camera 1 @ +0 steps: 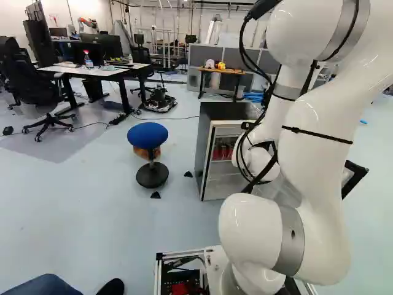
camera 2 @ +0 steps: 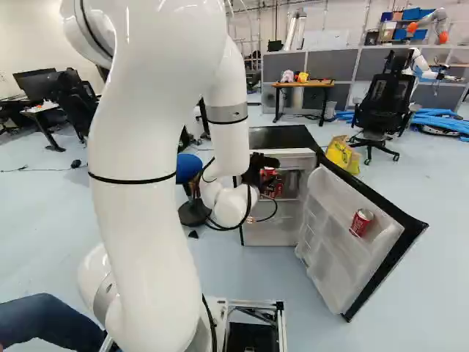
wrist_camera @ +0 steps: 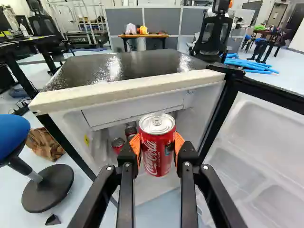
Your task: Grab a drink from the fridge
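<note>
glossy fridge top (wrist_camera: 128,66), shiny metal soda can (wrist_camera: 157,149), smooth plastic door liner (wrist_camera: 266,142), wooden tabletop (wrist_camera: 143,35), stool seat (camera 1: 148,134) likely cloth

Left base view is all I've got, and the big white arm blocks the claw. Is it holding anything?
Observer: Yes. In the wrist view, the gripper is closed on a red can, held upright.

Visitor: Oh, nice! Any other drink hidden from me?

Observer: Yes. The right base view shows the open fridge door, with another red can in its rack.
</note>
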You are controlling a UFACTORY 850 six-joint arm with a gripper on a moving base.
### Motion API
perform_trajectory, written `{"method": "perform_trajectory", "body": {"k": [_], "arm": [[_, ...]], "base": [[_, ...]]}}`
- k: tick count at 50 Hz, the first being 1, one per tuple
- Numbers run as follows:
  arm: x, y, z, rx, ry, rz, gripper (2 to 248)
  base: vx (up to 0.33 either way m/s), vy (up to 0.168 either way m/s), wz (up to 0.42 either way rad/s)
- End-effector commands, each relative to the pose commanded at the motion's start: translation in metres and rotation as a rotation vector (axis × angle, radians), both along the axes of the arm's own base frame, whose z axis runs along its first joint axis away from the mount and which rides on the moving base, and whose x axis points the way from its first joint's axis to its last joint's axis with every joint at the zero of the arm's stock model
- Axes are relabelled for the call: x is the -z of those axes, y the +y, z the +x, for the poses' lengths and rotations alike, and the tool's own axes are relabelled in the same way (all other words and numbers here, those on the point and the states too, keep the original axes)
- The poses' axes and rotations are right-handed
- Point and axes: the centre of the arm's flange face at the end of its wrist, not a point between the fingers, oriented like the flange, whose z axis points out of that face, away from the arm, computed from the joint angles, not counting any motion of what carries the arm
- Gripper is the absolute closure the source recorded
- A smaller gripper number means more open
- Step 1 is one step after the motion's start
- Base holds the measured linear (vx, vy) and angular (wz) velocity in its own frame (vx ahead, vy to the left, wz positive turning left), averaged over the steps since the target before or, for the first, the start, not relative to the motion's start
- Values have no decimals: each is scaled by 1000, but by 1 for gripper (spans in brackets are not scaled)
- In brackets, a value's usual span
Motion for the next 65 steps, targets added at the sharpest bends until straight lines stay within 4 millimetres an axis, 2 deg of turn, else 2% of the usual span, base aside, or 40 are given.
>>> {"method": "perform_trajectory", "body": {"k": [25,65], "arm": [[-20,3,-3,-4,9,-4,158],[-57,14,19,-53,-75,-44,158]], "base": [[0,0,0],[0,0,0]]}}
